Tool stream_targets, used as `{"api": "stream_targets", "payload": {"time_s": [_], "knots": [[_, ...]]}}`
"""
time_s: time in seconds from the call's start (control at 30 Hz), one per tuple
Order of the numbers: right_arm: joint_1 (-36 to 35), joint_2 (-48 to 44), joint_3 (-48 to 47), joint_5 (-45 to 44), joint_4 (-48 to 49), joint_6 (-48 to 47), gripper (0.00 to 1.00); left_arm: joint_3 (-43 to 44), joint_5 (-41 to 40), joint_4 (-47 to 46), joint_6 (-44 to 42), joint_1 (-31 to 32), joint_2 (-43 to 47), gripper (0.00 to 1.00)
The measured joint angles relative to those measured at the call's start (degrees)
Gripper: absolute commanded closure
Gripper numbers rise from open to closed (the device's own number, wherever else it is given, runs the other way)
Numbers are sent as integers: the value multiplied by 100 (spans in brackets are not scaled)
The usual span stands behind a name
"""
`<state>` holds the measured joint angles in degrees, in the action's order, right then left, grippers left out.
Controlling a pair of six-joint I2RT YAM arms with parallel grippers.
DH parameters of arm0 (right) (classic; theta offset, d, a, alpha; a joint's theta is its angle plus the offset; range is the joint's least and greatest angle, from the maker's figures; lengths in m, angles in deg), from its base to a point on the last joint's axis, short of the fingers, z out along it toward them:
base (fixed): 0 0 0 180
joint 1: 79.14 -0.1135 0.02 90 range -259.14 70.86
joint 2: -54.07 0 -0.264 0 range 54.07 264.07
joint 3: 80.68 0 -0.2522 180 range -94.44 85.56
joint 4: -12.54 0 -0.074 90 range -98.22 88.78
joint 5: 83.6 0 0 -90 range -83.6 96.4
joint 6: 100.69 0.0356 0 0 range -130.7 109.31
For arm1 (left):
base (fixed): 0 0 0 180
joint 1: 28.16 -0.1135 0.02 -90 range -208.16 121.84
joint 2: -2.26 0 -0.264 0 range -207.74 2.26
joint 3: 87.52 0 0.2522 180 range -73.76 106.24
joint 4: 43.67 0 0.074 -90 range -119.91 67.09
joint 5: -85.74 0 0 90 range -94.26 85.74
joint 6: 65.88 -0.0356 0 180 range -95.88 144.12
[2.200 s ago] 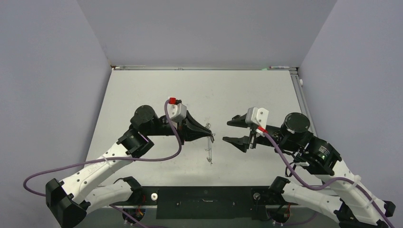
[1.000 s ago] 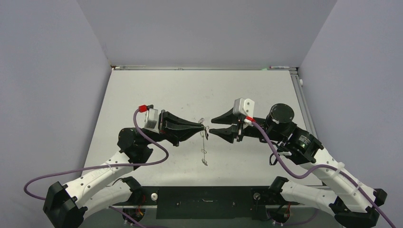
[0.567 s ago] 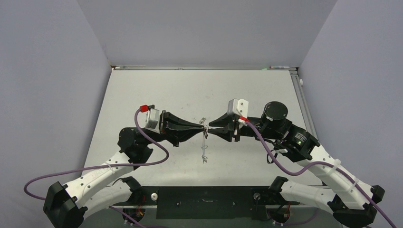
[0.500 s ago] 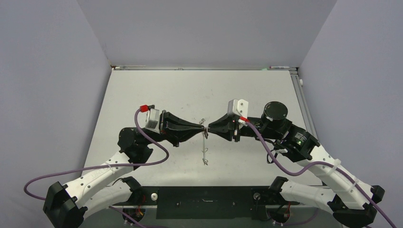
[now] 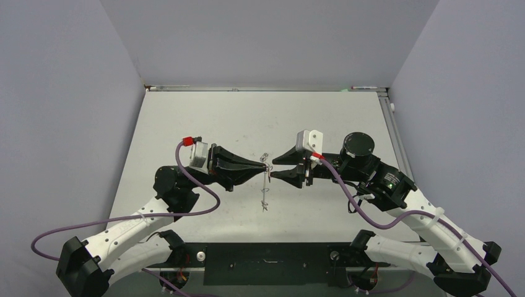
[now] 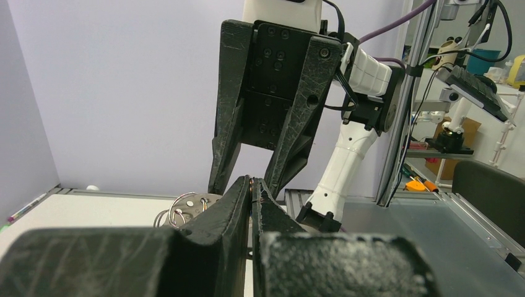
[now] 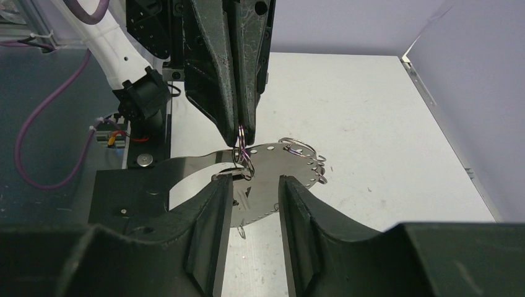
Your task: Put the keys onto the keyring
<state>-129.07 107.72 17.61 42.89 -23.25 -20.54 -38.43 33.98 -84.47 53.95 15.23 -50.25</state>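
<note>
The left claw [image 5: 265, 167] is clamped shut, its two fingers pressed together on a small wire loop [image 7: 241, 137] at the rim of the keyring [image 7: 272, 164]. From the right wrist we see the keyring as a thin, flat piece of grey metal with a row of holes along its curved edge. More small wire loops [image 7: 303, 150] sit on its far side. From above we see it edge-on, a thin line hanging down from the left claw's tips over the pale bench [image 5: 322, 117]. Its lower end hangs well clear of the surface.

The right claw [image 5: 273, 169] faces the left one tip to tip, just beside it. Its fingers [image 7: 210, 213] stand apart with a clear gap, and we see nothing gripped between them. In its own camera the near edge of the keyring lies in line with that gap, just past the fingertips. From the left wrist, its spread fingers straddle the left claw's closed tips.
</note>
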Motion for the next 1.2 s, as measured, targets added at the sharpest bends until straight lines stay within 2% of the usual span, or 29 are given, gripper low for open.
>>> {"api": "stream_targets", "payload": {"time_s": [0.4, 0.67, 0.83, 1.2], "knots": [[0, 2, -103, 105, -122, -44, 72, 7, 111, 83, 17, 0, -50, 100], [0, 4, -116, 136, -125, -87, 81, 7, 125, 85, 85, 0, -76, 100], [0, 2, -116, 142, -125, -101, 94, 7, 125, 85, 105, 0, -83, 100], [0, -63, 28, 120, -61, -57, 95, 7, 120, 129, 103, -11, -83, 100]]}}
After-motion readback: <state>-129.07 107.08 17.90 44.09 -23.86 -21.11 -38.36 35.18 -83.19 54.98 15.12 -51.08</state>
